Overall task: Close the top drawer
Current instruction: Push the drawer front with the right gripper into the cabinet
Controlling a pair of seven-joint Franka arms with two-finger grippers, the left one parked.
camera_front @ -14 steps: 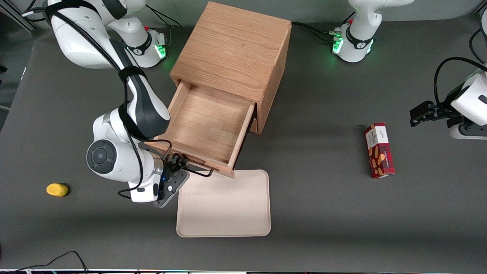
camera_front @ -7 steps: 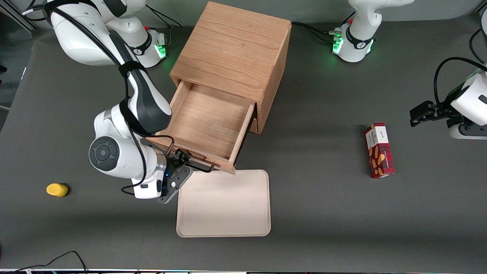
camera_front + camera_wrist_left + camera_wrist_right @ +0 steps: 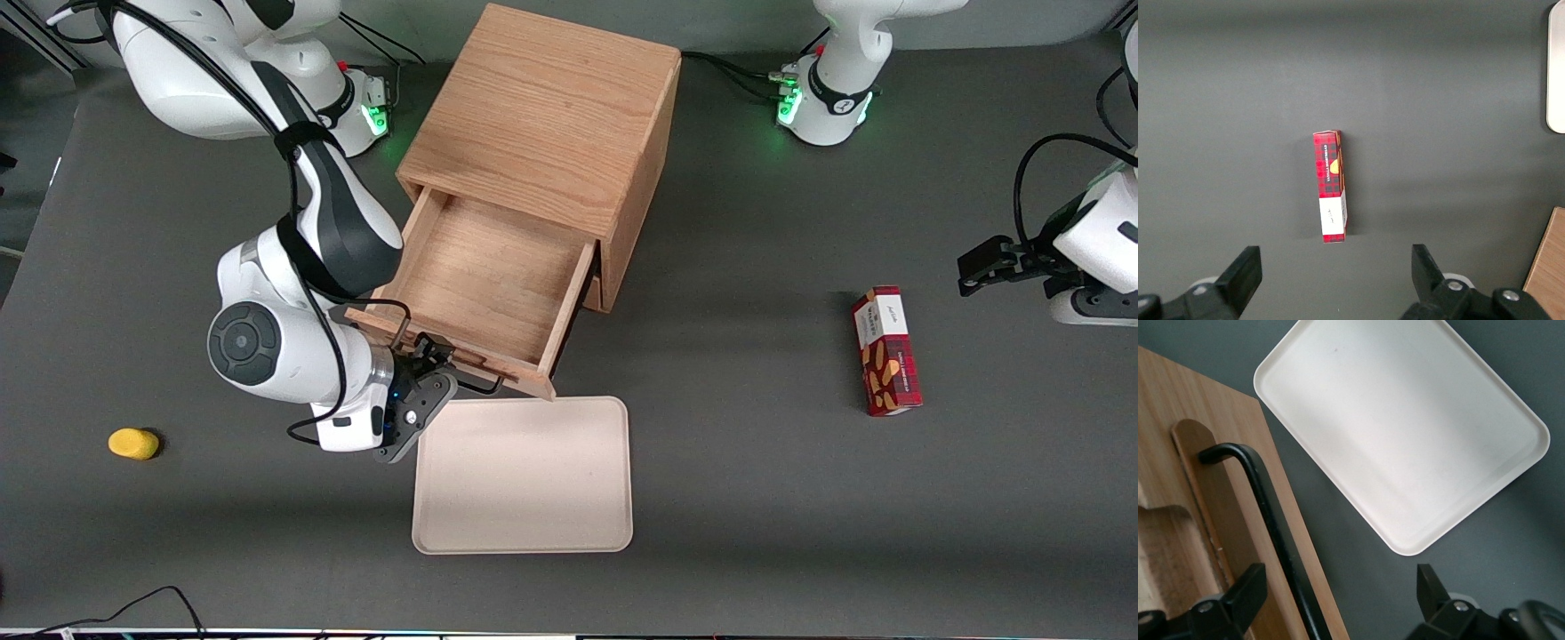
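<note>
The top drawer stands pulled well out of the wooden cabinet, its shallow tray bare inside. My gripper is at the drawer's front panel, on the side nearest the front camera. It is open, with its fingers wide apart. The black wire handle runs between them, close to the finger that lies over the wood. The handle sticks out from the panel just above the tray's edge.
A cream tray lies on the table in front of the drawer, nearer the front camera. A yellow lump sits toward the working arm's end. A red box lies toward the parked arm's end.
The drawer has slid a short way into the cabinet. My gripper has moved with its front panel, away from the front camera.
</note>
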